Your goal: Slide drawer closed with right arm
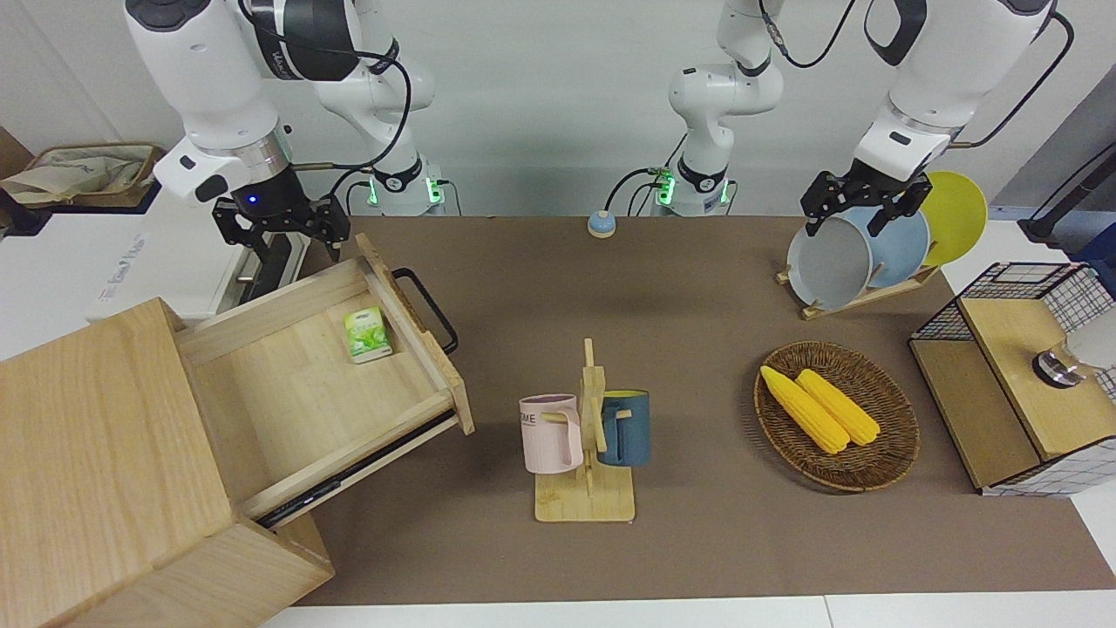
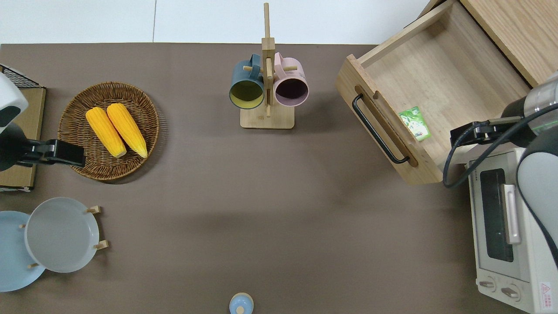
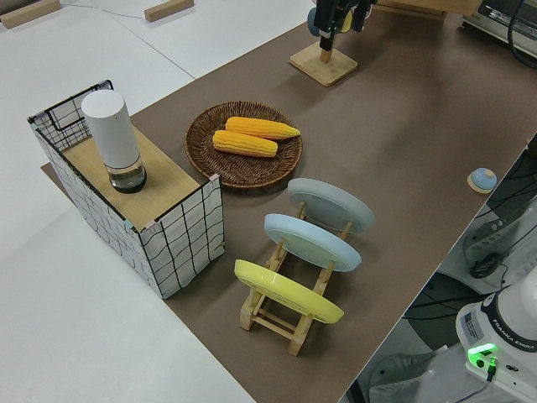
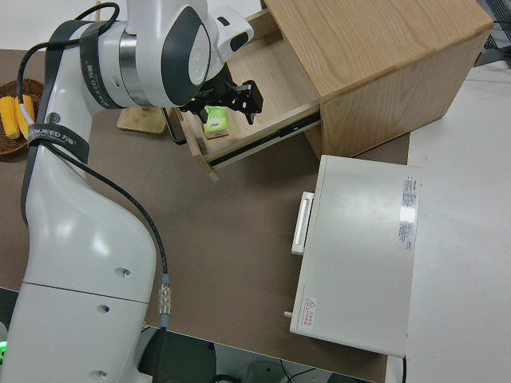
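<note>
— So the drawer [image 1: 323,384] hangs wide open from the pale wood cabinet [image 1: 96,471] at the right arm's end of the table; how to shut it?

— Right gripper [image 1: 281,228], fingers spread, should press the flat front panel beside the thin black loop handle [image 1: 427,307], pushing straight along the runners

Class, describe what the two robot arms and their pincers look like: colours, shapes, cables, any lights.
Both arms are glossy white, rounded shells with dark grey joints and silver wrist rings. Black cables loop along them. Each ends in a black two-finger pincer; the right pincer shows a small blue light, the left pincer none.
</note>
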